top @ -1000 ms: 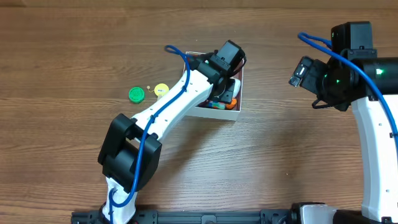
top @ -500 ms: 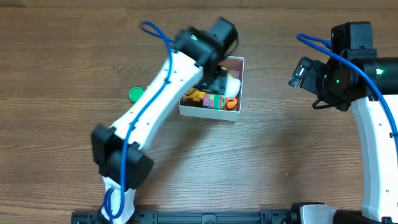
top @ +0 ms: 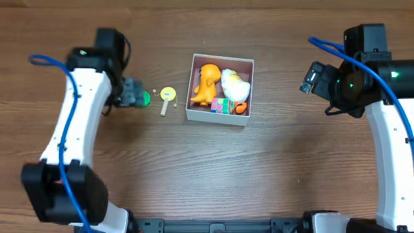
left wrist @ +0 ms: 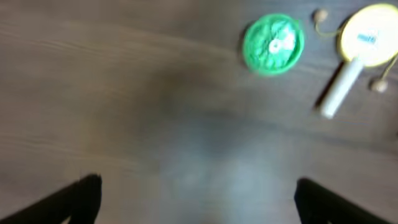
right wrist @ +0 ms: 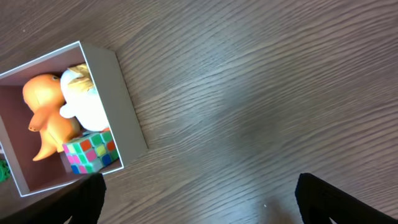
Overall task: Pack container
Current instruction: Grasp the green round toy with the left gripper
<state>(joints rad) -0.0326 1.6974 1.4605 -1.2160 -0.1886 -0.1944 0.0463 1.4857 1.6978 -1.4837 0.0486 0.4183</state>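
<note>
The white container [top: 192, 79] sits mid-table and holds an orange dinosaur toy [top: 207, 83], a white toy [top: 234, 84], a colourful cube [top: 222, 105] and a small orange piece [top: 241, 107]. It also shows in the right wrist view [right wrist: 121, 99]. A green disc [left wrist: 273, 45] and a yellow paddle toy [top: 167, 95] lie on the table left of it. My left gripper [top: 134, 94] is open and empty, just over the green disc. My right gripper [top: 310, 76] is open and empty, to the right of the container.
The wooden table [top: 272, 162] stretches out in front of the container and between it and the right arm. The paddle toy's small beads on strings [left wrist: 319, 16] lie beside it.
My left arm has swung away from over the container to the left, uncovering the toys inside, and now hovers at the green disc. The right arm has not moved.
</note>
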